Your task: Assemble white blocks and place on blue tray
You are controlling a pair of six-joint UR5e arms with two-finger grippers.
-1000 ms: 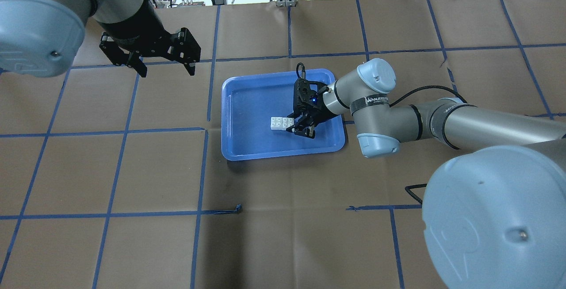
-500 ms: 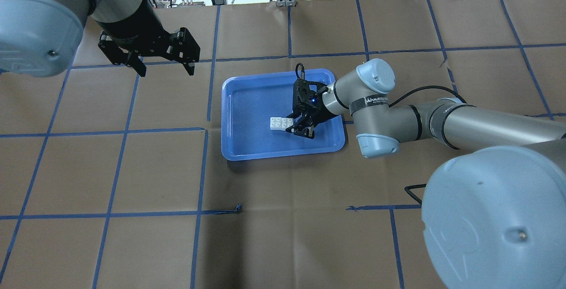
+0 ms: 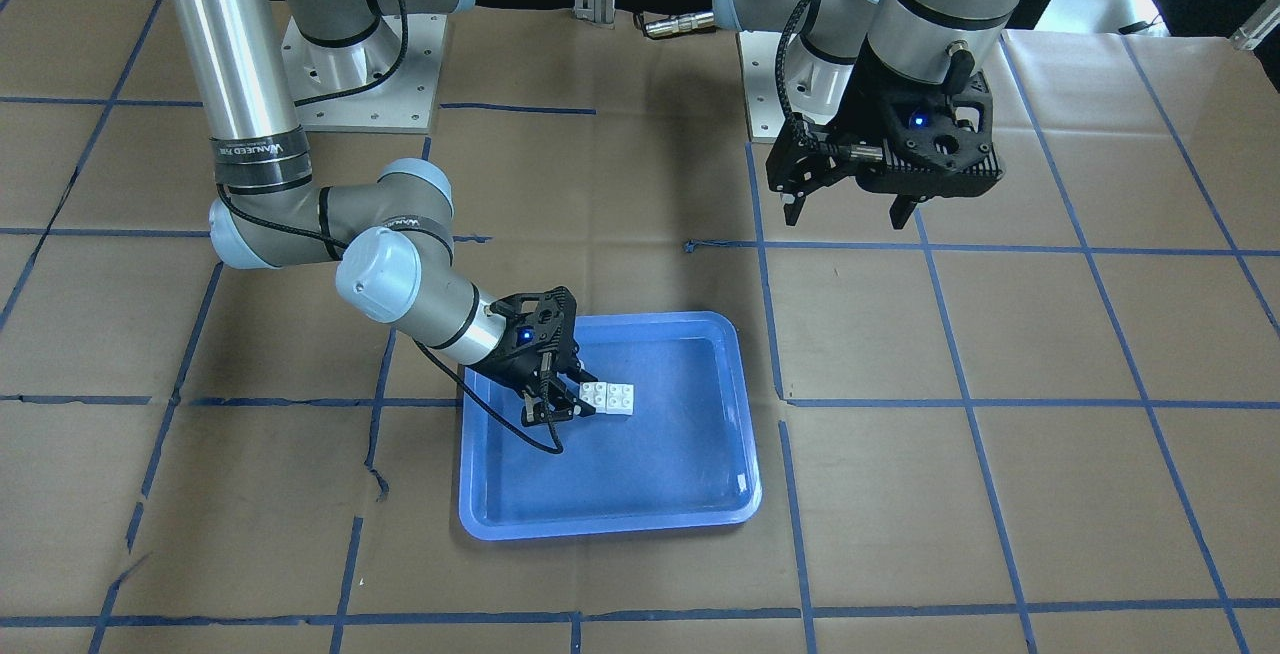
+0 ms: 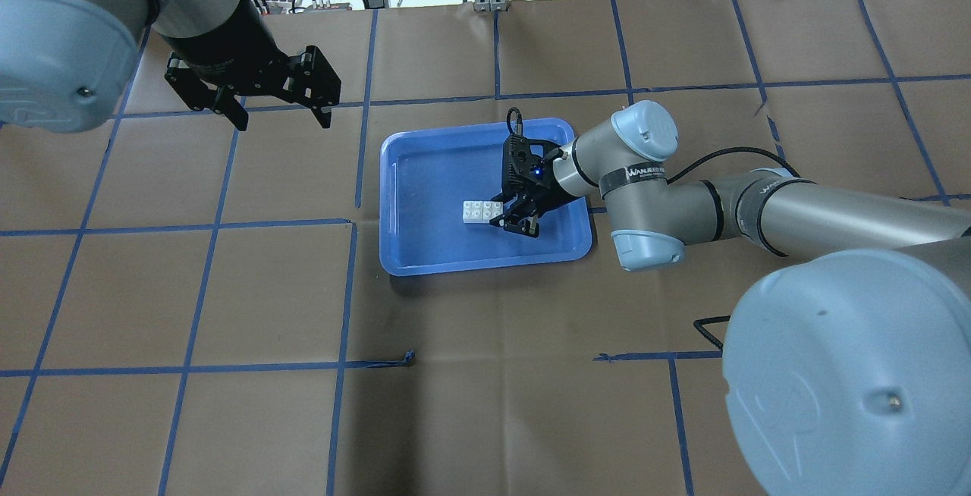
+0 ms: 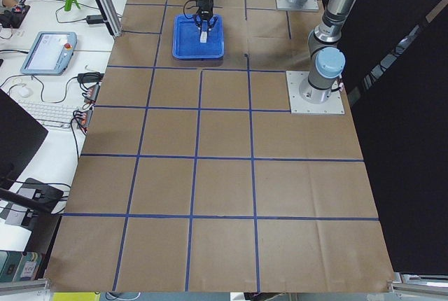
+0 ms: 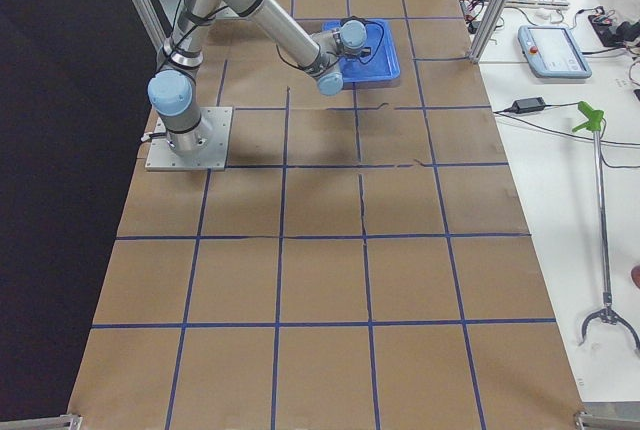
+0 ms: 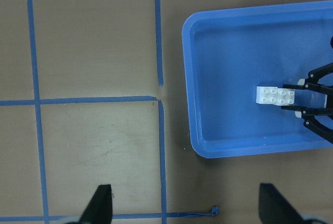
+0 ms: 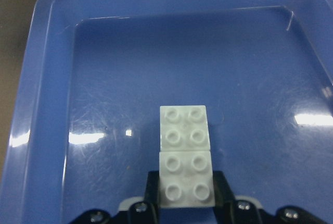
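Front-facing: I see the right end effector low inside the blue tray, a finger on either side of the white blocks. The blocks sit studs-up on the tray floor. The left end effector hangs above the bare tabletop, well apart from the tray, its jaws spread wide and holding nothing.

Overhead: The blocks lie near the tray's middle. The right wrist covers the point of contact, so I cannot judge the grip from here.

Exterior left: The tray is far off and the blocks are only a white speck. I cannot tell either end effector's state from here.

Exterior right: The near arm's wrist overlaps the tray. I cannot make out the blocks.

Left wrist: Looking straight down, I see the two blocks side by side and touching. The right fingers flank only the block nearer that arm.

Right wrist: This is the closest look. The near block sits between the pads with no gap visible, so the end effector is clamped on it. The far block butts against the near one, edge to edge.
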